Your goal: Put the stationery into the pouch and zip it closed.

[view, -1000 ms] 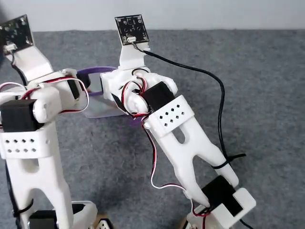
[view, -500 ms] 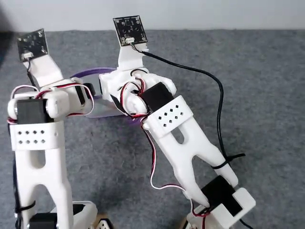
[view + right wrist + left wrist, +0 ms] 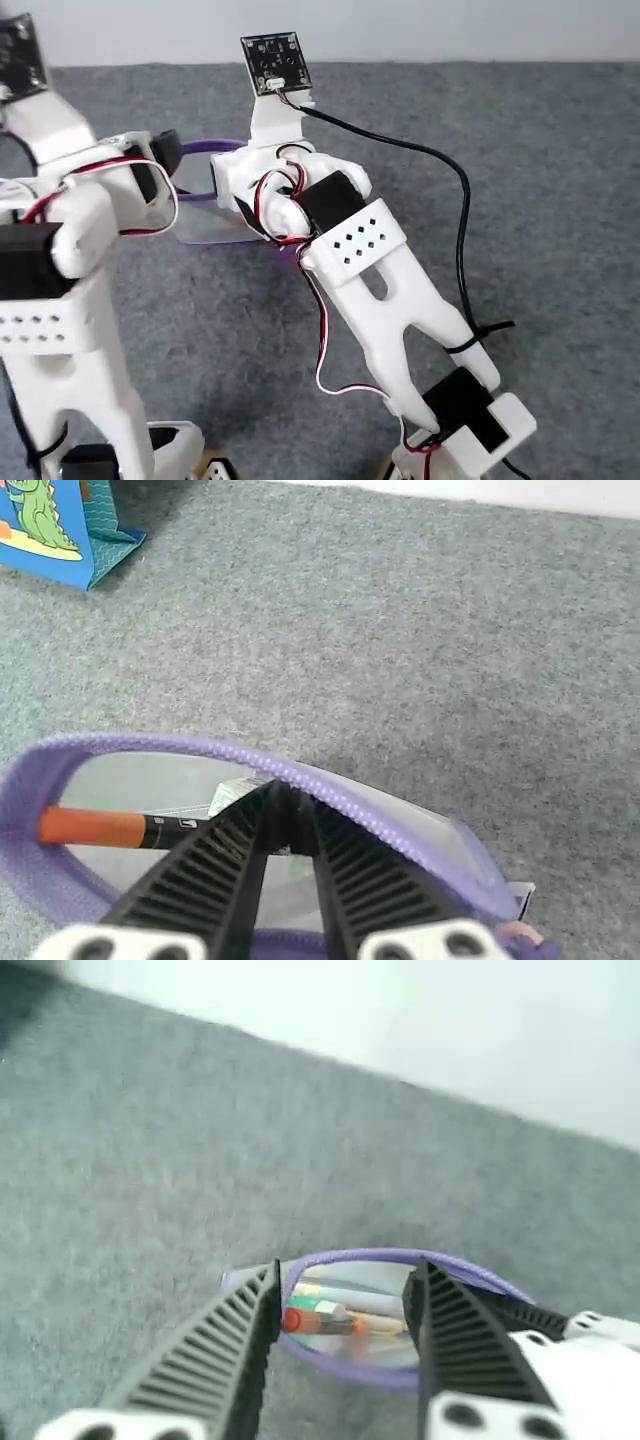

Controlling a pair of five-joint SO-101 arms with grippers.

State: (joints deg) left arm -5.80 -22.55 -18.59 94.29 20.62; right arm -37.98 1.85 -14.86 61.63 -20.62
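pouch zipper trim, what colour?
Purple: the zipper trim runs round a clear-sided pouch. It shows best in the right wrist view.

Small robotics test bench, lab or hobby room: grey mat (image 3: 560, 150) over the table, bare white wall (image 3: 420, 30) at 12 o'clock, printed white arm (image 3: 385, 300) trailing a loose black cable (image 3: 462, 230).

You've got a grey carpeted table (image 3: 560, 200), with the purple-rimmed clear pouch (image 3: 150, 745) held up above it in your right gripper (image 3: 283, 798) and a blue dinosaur-print box (image 3: 60, 525) well beyond the pouch.
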